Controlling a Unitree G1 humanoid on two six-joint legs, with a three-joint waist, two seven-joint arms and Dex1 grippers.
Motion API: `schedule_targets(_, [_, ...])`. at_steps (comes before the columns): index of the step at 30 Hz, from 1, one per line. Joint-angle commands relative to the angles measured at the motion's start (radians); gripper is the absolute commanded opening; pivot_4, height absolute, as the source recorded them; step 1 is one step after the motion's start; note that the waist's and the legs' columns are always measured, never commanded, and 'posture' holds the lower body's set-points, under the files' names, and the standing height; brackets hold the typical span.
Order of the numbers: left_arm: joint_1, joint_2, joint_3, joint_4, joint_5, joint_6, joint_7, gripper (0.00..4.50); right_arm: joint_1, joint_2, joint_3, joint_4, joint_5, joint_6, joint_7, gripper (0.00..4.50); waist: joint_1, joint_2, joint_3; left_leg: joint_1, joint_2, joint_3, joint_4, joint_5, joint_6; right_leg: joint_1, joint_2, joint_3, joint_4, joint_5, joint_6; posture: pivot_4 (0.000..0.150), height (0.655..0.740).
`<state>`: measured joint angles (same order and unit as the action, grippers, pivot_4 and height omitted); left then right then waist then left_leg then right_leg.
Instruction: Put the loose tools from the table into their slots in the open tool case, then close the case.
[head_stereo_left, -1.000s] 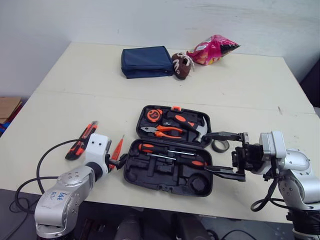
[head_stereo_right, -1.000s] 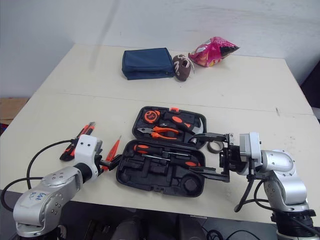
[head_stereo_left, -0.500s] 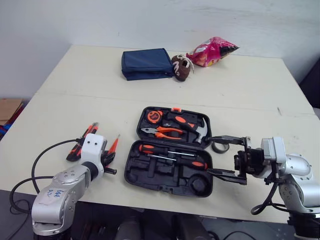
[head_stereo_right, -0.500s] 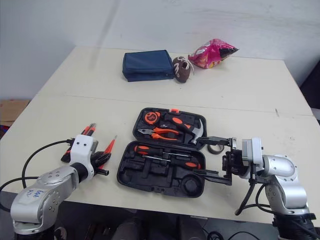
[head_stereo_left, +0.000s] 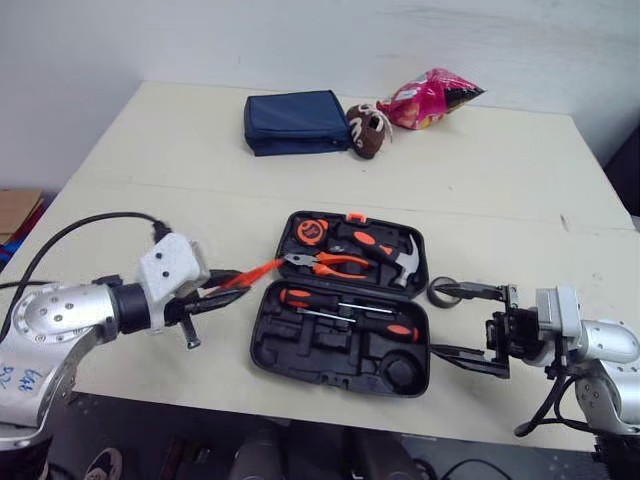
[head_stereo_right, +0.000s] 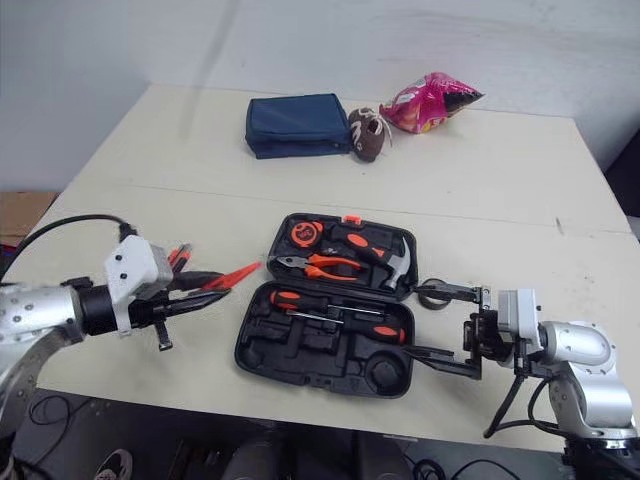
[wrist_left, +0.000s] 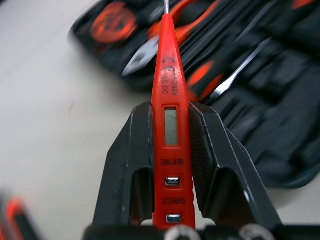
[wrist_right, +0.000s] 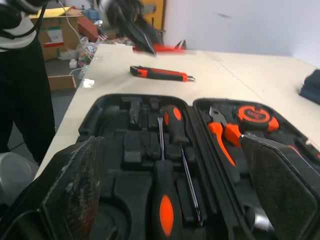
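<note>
Left pincer (head_stereo_left: 214, 297) is clenched on the tester (head_stereo_left: 246, 274), held above the counter (head_stereo_left: 480, 180) at the case's (head_stereo_left: 268, 352) 9 o'clock, tip toward it. Right pincer (head_stereo_right: 447, 325) is spread wide and empty at 3 o'clock, by the tape (head_stereo_left: 443, 292). Pliers (head_stereo_left: 330, 263), hammer (head_stereo_left: 395, 256) and screwdrivers (head_stereo_left: 345, 312) are seated. Tester, knife (wrist_right: 160, 74) and tape remain, then closing.

Cream table (head_stereo_left: 500, 170) bears open tool case (head_stereo_left: 310, 347), utility knife (wrist_right: 160, 74), blue pouch (head_stereo_left: 295, 120), pink snack bag (head_stereo_left: 432, 95)
</note>
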<state>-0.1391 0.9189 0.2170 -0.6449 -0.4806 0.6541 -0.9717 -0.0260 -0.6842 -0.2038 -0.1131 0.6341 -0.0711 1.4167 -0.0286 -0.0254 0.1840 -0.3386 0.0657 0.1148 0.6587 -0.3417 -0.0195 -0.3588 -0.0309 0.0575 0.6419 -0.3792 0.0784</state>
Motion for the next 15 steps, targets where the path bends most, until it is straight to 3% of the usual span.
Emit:
schedule_targets(1, [-0.104,0.084,-0.164,0.007,-0.013,-0.022,-0.166,0.32,0.013,-0.01,-0.019,-0.017,0.0,-0.028,0.017,4.5,-0.002,0.001,0.0,0.0,0.0,0.001,-0.001,0.0,0.0,0.0,0.0,0.0,0.0,0.0,0.0,0.15,0.74])
schedule_targets(6, [-0.303,0.123,-0.363,0.071,0.043,0.001,-0.254,0.32,0.028,-0.014,-0.018,-0.04,-0.004,-0.027,0.007,4.5,-0.004,0.002,0.001,0.0,0.001,0.002,-0.001,0.0,-0.001,-0.002,0.004,0.003,0.001,0.0,0.0,0.15,0.74])
schedule_targets(10, [-0.474,0.071,-0.575,0.149,0.214,0.052,-0.214,0.32,0.052,-0.019,-0.019,-0.115,0.004,0.008,-0.037,4.5,0.0,0.002,0.002,0.0,0.001,0.003,0.002,0.001,0.0,-0.002,0.005,0.004,0.002,0.0,0.001,0.15,0.74])
schedule_targets(15, [-0.573,0.001,-0.681,0.22,0.321,0.028,-0.21,0.32,0.057,-0.022,-0.017,-0.164,0.006,0.038,-0.075,4.5,-0.001,0.001,0.002,-0.001,0.001,0.003,0.005,0.001,0.001,-0.002,0.004,0.005,0.003,0.001,0.003,0.15,0.74])
